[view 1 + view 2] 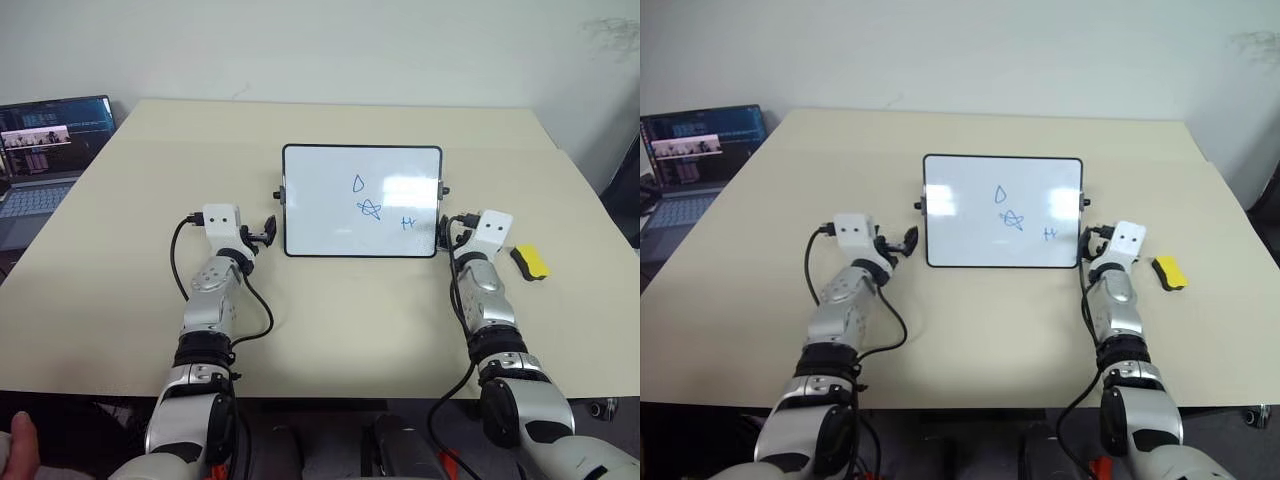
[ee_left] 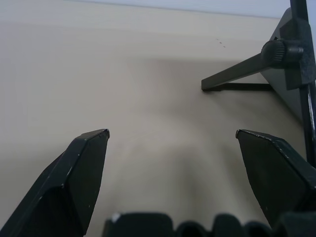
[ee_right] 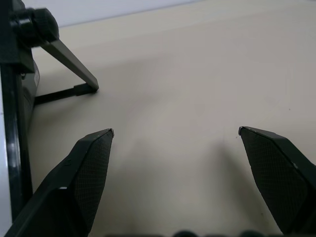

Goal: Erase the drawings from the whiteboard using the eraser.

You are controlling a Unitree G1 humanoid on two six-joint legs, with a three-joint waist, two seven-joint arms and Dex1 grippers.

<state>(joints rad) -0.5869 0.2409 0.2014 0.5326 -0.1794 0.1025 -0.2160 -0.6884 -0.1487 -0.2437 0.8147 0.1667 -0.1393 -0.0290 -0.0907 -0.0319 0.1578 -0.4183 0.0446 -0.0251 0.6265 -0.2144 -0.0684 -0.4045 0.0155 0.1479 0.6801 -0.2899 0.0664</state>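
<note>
The whiteboard (image 1: 362,200) stands propped on its stand in the middle of the table. Its face carries the drawings in blue: a teardrop (image 1: 357,183), a scribbled star (image 1: 371,209) and a small H-like mark (image 1: 408,222). The yellow and black eraser (image 1: 531,262) lies flat on the table, just right of my right hand. My left gripper (image 2: 173,133) is open and empty, level beside the board's left edge, with the stand's leg (image 2: 237,79) ahead of it. My right gripper (image 3: 175,131) is open and empty beside the board's right edge, between board and eraser.
A laptop (image 1: 45,160) with a lit screen sits past the left edge of the beige table (image 1: 130,300). A person's hand (image 1: 18,445) shows at the lower left corner. Bare tabletop lies in front of the board and around the eraser.
</note>
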